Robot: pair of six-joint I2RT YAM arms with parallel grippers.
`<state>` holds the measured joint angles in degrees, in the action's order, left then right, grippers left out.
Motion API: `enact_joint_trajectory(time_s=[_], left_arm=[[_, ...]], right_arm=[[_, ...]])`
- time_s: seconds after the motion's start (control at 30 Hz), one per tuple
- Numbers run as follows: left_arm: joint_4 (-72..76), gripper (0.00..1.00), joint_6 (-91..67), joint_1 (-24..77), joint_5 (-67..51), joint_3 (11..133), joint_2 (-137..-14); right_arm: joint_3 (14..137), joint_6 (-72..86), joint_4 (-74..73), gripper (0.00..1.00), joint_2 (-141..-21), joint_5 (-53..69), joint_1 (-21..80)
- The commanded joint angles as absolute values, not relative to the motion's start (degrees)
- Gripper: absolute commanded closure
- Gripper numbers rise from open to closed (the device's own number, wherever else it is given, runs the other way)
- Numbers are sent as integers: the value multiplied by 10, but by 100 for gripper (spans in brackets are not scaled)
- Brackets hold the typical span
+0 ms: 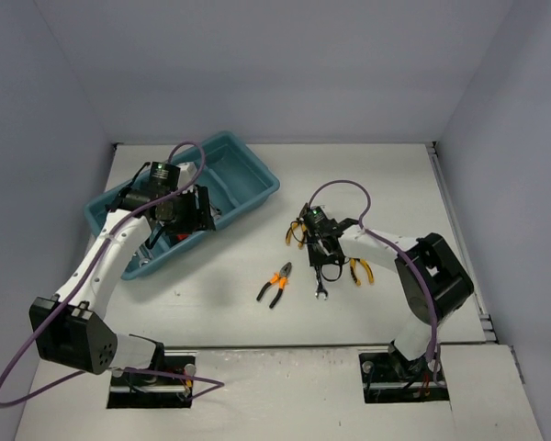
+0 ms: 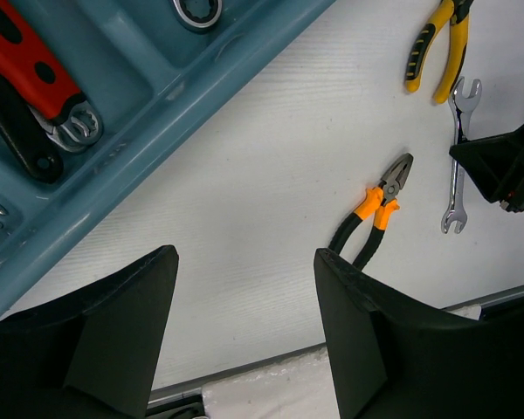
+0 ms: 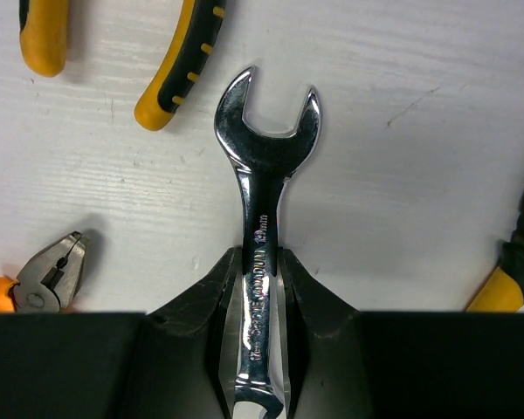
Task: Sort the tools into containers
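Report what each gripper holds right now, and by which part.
The right gripper is shut on the silver wrench, pinching its shank near the middle. The left gripper is open and holds nothing.

Tray (image 1: 257, 184) left rear on worktop (image 1: 211, 299), wrenches (image 2: 44, 74) inside. Pliers (image 1: 275, 284) centre; open-end wrench (image 3: 266, 175) just right; second pliers (image 1: 360, 270) further right.

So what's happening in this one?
Two arms are sorting tools into a teal tray. The right gripper is shut on the shank of a silver open-end wrench; whether it has left the table is unclear. The left gripper hangs open by the tray's edge, holding nothing. A red-handled wrench already lies in the tray; orange-handled pliers and yellow-handled pliers lie on the table.
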<state>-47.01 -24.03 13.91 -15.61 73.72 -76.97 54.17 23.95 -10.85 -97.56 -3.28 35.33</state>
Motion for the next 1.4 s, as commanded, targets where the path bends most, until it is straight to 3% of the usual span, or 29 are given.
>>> enact_joint_trajectory(time_s=[0.0,0.5,0.57,0.6,0.67,0.93,1.37], left_arm=[[-454,39,-235,150,-164,771,-770],[-454,39,-239,163,-163,775,-780],[-454,39,-240,164,-164,775,-781],[-453,39,-241,165,-164,775,-781],[-452,39,-244,168,-164,775,-780],[-422,39,-273,192,-190,770,-780],[-182,39,-395,244,-257,668,-803]], right_arm=[[501,267,-201,88,-997,19,361],[542,291,-247,78,-1045,-10,363],[549,285,-247,84,-1055,-10,363],[556,283,-246,97,-1059,-8,363],[562,276,-246,100,-1067,-6,362],[595,246,-244,100,-1009,-32,366],[614,194,-216,100,-903,-11,369]])
